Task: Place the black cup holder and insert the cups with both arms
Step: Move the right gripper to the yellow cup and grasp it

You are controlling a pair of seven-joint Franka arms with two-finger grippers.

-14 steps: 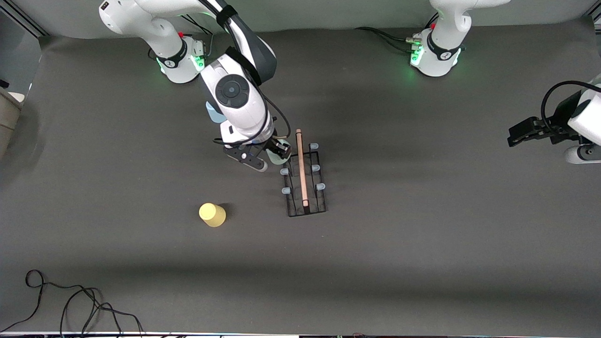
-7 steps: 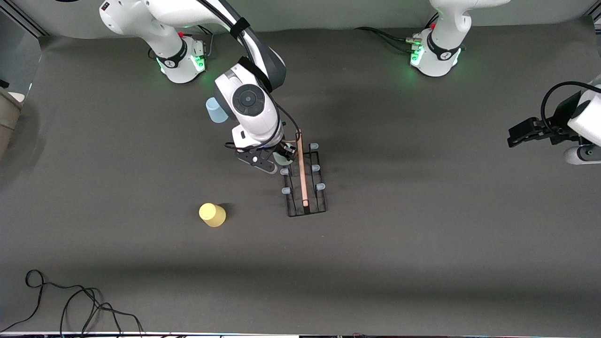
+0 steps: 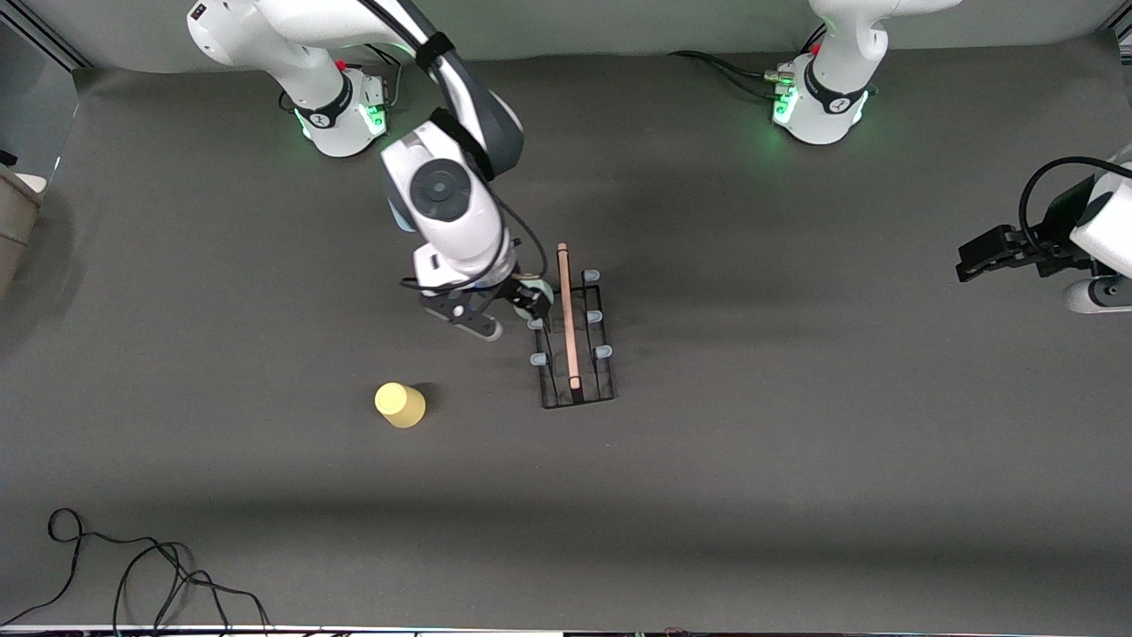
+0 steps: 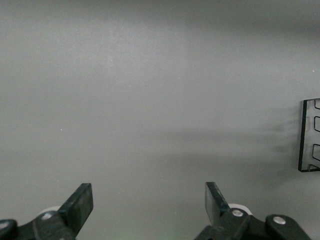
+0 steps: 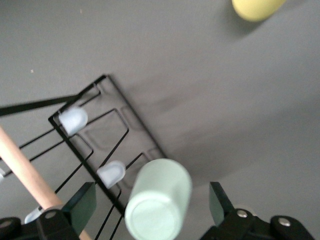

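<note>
The black cup holder point(image 3: 570, 336) stands mid-table with its wooden rod on top; it also shows in the right wrist view point(image 5: 25, 165). The pale grey-green cup point(image 3: 539, 295) sits upside down over a prong at the holder's end farthest from the front camera. My right gripper point(image 3: 520, 301) is open around this cup point(image 5: 160, 200), its fingers apart from the cup's sides. The yellow cup point(image 3: 400, 404) stands upside down nearer the front camera, toward the right arm's end. The light blue cup point(image 3: 393, 215) is mostly hidden by the right arm. My left gripper point(image 3: 966, 259) waits open and empty point(image 4: 148, 200).
Bare pale-tipped prongs point(image 5: 73, 120) stand beside the cup. A black cable point(image 3: 133, 566) lies at the table's near edge toward the right arm's end. A black slotted edge point(image 4: 310, 135) shows in the left wrist view.
My right hand has shifted a little away from the wooden rod, toward the right arm's end, and the grey-green cup stays on its prong. The arm now covers most of the blue cup. The left arm has not moved.
</note>
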